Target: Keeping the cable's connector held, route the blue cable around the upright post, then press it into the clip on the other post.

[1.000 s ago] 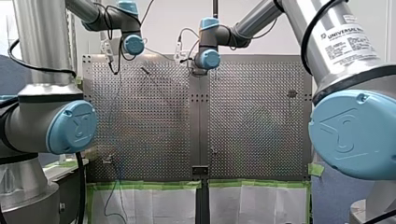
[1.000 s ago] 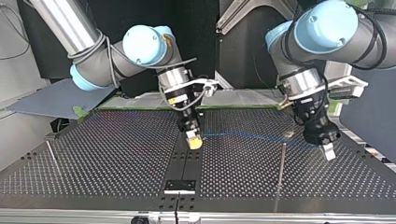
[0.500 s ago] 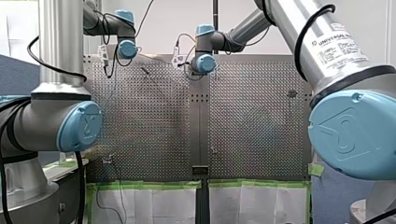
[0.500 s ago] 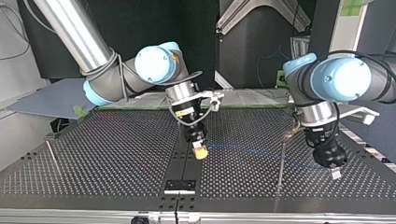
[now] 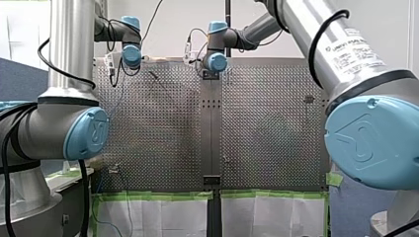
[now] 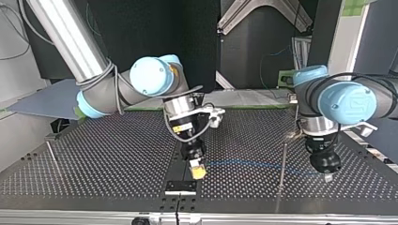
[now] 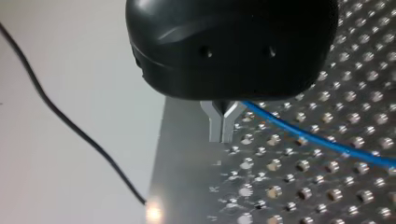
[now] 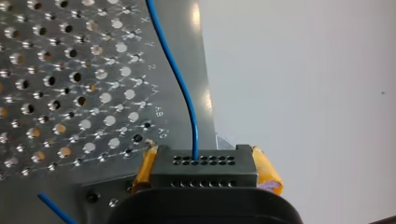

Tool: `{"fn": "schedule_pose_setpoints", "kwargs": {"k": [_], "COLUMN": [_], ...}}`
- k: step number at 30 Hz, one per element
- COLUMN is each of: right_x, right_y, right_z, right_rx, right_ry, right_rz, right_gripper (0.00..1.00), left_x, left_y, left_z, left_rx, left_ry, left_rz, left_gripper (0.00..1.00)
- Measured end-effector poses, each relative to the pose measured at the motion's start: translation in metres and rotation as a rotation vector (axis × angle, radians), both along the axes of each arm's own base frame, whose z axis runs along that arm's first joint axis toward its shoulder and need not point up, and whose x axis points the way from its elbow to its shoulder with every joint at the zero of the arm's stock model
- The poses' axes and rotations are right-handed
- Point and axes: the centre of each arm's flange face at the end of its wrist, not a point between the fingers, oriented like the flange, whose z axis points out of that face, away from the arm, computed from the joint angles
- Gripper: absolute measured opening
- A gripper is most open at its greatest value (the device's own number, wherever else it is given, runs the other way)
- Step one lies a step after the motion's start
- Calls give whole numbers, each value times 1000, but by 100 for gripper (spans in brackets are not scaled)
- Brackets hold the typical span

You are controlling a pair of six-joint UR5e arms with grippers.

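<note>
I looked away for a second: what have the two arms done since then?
Both tools slid toward the top view's near edge, carrying the blue cable along: the right arm's tool, clamped on the connector, and the left arm's tool. The upright post stayed put.

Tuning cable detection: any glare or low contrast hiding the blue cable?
Left wrist view: glare spot at the table edge, clear of the cable. Right wrist view: bright strip on that edge beside the cable, readable to the connector. Top view: cable faint on the dark table. Front view: cable thin but discernible.
</note>
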Motion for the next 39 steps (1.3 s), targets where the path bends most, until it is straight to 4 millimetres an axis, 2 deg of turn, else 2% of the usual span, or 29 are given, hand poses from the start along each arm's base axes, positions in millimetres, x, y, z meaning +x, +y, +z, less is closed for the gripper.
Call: {"fn": "schedule_pose_setpoints", "kwargs": {"k": [4, 11, 16, 25, 26, 27, 28, 29, 30, 32, 33, 35, 36, 38, 39], "right_x": [4, 9, 11, 17, 16, 16, 15, 14, 13, 10, 8, 5, 4, 1, 0], "right_y": [-4, -9, -9, -6, -6, -5, -4, -4, -3, -2, -2, -1, 0, 1, 2], "right_z": [-8, -39, -52, -124, -133, -139, -144, -151, -155, -167, -173, -188, -195, -209, -214], "right_rx": [3, 27, 39, 115, 125, 131, 137, 144, 148, 160, 166, 182, 188, 201, 204], "right_ry": [14, 86, 117, 225, 236, 244, 251, 261, 269, 287, 296, 315, 323, 336, 339], "right_rz": [-3, -13, -15, -17, -18, -18, -19, -21, -22, -26, -28, -31, -32, -34, -35], "right_gripper": [0, 0, 0, 0, 0, 0, 0, 0, 0, 0, 0, 0, 0, 0, 0], "left_x": [4, 17, 26, 37, 37, 38, 38, 38, 38, 38, 38, 38, 37, 37, 37], "left_y": [-3, -6, -9, -22, -23, -24, -25, -25, -26, -26, -27, -27, -27, -27, -27], "left_z": [-15, -49, -71, -107, -108, -109, -110, -110, -111, -111, -111, -111, -111, -111, -112], "left_rx": [-5, -11, -25, -48, -54, -62, -68, -75, -85, -100, -111, -129, -141, -159, -170], "left_ry": [55, 147, 185, 248, 250, 251, 251, 250, 248, 245, 242, 239, 237, 235, 234], "left_rz": [-35, -69, -83, -120, -122, -124, -125, -127, -127, -126, -126, -125, -123, -118, -116], "left_gripper": [0, 0, 0, 0, 10, 10, 18, 31, 31, 53, 53, 85, 85, 100, 100]}}
